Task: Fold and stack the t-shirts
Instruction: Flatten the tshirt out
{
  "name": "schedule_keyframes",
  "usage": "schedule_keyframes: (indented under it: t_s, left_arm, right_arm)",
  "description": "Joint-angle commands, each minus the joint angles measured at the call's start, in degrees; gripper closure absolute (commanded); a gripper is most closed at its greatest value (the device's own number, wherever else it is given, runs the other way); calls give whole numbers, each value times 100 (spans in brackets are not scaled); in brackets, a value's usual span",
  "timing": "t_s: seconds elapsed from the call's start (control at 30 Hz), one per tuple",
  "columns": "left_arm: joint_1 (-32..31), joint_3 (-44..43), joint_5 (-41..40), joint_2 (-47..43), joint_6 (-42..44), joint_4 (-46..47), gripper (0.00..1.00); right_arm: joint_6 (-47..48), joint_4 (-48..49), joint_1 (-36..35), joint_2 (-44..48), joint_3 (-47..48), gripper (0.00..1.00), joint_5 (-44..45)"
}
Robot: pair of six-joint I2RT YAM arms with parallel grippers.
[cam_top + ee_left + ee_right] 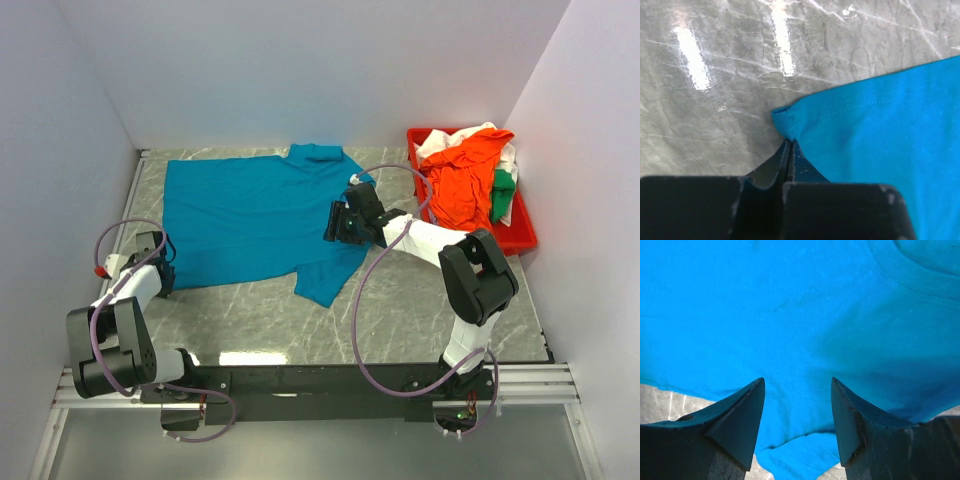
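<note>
Plain white walls [300, 70] close in a grey marble-patterned table [420, 310]. The teal-blue t-shirt [250, 215] lies spread flat across the left and middle of the table, its collar towards the right. One sleeve points to the near right.

In the far right corner sits a red tray [522, 240]. It holds a loose heap: an orange t-shirt [460, 180] on top, a white t-shirt [450, 140] showing at the back, and a green t-shirt [502, 195] tucked along the right side.

The right gripper [340, 222] hangs over the teal shirt's right side, by the sleeve. In its wrist view its jaws stand well apart with only blue cloth beneath them, gripping nothing.

The left gripper [160, 265] is low at the shirt's near left corner. Its wrist view shows the fingers [785, 170] pressed together and pinching the hem corner [786, 120], which bunches into a small pucker just beyond the tips, with bare marble beside it
</note>
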State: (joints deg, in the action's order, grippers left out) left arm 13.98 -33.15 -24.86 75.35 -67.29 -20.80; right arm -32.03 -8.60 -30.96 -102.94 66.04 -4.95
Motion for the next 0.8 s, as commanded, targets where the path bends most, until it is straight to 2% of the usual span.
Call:
schedule_keyframes:
  t_s: [0.0,0.23,0.37,0.67,0.77]
  left_arm:
    - [70,-166,78,-160,251,-205,99]
    - [79,27,315,-1118,330,-241,99]
    - [88,150,429,-1356,321,-206,99]
    - [88,344,676,-1418,277,93,99]
    - [88,370,711,-1427,269,163,99]
  right_arm:
    - [83,-1,-6,318,-47,38,284]
    - [83,-352,-314,572,-126,39,697]
    - [92,-598,-533,739,-118,39,1013]
    - [57,-1064,-982,442,207,38,1488]
    - [83,-1397,-1245,82,654,38,1716]
